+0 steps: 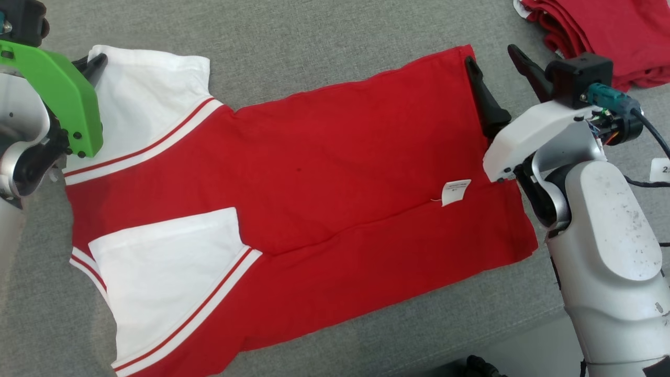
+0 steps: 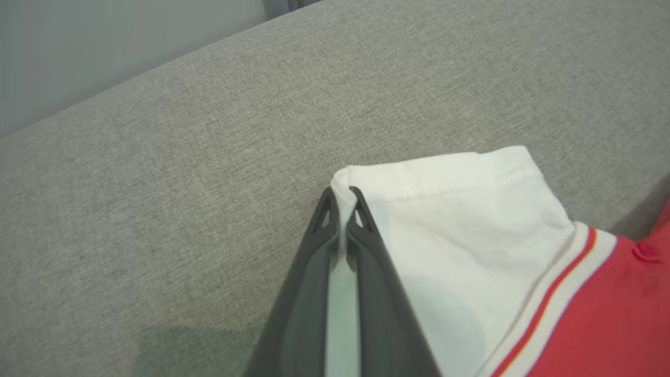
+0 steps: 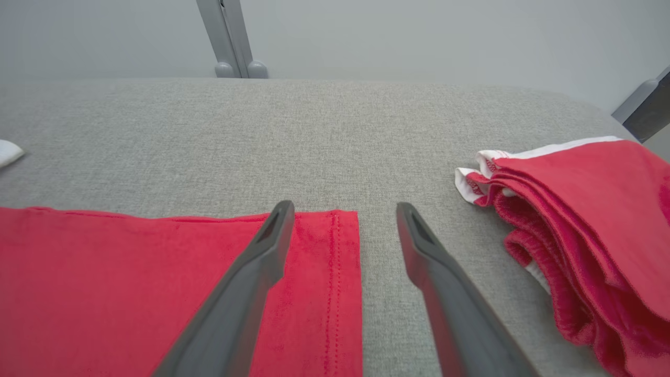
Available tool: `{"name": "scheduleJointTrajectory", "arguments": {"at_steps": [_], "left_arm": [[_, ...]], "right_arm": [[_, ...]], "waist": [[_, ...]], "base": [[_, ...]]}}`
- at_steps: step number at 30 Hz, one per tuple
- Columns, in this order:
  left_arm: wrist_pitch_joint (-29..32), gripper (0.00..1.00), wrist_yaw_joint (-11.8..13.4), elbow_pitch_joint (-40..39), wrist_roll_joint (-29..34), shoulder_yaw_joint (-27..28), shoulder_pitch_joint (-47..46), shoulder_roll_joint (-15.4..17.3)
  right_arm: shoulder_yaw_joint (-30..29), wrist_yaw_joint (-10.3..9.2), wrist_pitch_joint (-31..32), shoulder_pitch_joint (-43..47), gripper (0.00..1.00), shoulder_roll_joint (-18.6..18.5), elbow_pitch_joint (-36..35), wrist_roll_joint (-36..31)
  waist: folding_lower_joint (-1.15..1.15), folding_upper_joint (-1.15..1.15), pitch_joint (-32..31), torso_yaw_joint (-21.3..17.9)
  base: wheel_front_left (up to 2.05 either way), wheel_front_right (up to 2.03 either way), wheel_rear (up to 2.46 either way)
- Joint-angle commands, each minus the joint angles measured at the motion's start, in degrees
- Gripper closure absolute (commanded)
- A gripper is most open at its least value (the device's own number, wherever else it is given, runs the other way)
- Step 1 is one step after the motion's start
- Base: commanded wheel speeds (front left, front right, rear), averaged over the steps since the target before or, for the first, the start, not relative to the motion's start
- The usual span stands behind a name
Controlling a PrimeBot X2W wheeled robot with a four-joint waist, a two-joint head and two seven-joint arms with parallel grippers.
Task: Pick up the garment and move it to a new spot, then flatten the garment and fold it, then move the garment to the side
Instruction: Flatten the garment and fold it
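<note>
The red-and-white shirt (image 1: 324,173) lies flat on the grey tabletop (image 1: 314,47) — a corner of its white sleeve (image 2: 460,209) pinched in the closed left end effector (image 2: 343,201). The right end effector (image 3: 343,209) hangs open astride the shirt's hem corner.

Red garment (image 1: 340,157) with white sleeves, spread flat on a grey cloth surface (image 1: 314,47).
It lies lengthwise across the head view, hem (image 1: 518,235) to the robot's right and sleeves to its left; white trim with a thin red stripe joins each sleeve to the red body; the far sleeve (image 1: 152,99) lies spread out, its outer corner pinched between the closed fingers of the left gripper (image 2: 343,201); the near sleeve (image 1: 167,272) overlaps the body; a lengthwise crease runs toward a small white tag (image 1: 455,191).
</note>
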Motion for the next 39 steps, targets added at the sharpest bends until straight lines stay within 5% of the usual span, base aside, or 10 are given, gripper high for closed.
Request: {"name": "scheduleJointTrajectory", "arguments": {"at_steps": [1,19,28,30,33,34,39], "left_arm": [[-0.8,1.00,-0.2,0.0,0.6,0.1,1.1,0.2],[-10.3,1.00,0.3,-10.2,0.1,-0.9,6.3,-1.6],[-11.1,1.00,0.7,-12.6,0.0,-1.6,7.3,-2.3],[-11.3,1.00,0.7,-12.8,-0.1,-1.7,7.3,-2.3],[-11.4,1.00,0.6,-12.9,-0.2,-1.8,7.2,-2.2],[-11.4,1.00,0.6,-12.9,-0.3,-1.8,7.2,-2.2],[-12.2,1.00,0.4,-12.9,0.0,-2.1,6.6,-1.8]], "right_arm": [[0.3,-0.06,0.5,-1.2,0.00,-0.4,0.7,-0.6],[-4.7,-0.06,11.9,-10.4,0.00,-3.7,16.0,1.4],[-1.3,-0.06,17.7,-13.1,0.01,-5.1,22.9,1.4],[-0.4,-0.06,18.4,-13.2,0.50,-5.5,23.5,2.0],[0.8,-0.06,18.6,-13.5,0.91,-6.3,24.2,2.5],[0.9,-0.06,18.5,-13.5,1.00,-6.5,24.5,2.6],[0.3,-0.08,14.8,-14.4,1.00,-6.5,24.8,2.0]], "waist": [[-0.01,0.00,-1.1,1.2],[-0.01,0.00,-2.9,8.1],[-0.01,0.00,-2.7,9.4],[-0.01,0.00,-2.8,9.4],[-0.01,0.00,-3.0,9.4],[-0.01,0.00,-3.0,9.4],[-0.01,0.00,-3.4,9.2]], "base": [[0.00,0.00,0.00],[0.00,0.00,0.00],[0.00,0.00,0.00],[0.00,0.00,0.00],[0.00,0.00,0.00],[0.00,0.00,0.00],[0.00,0.00,0.00]]}}
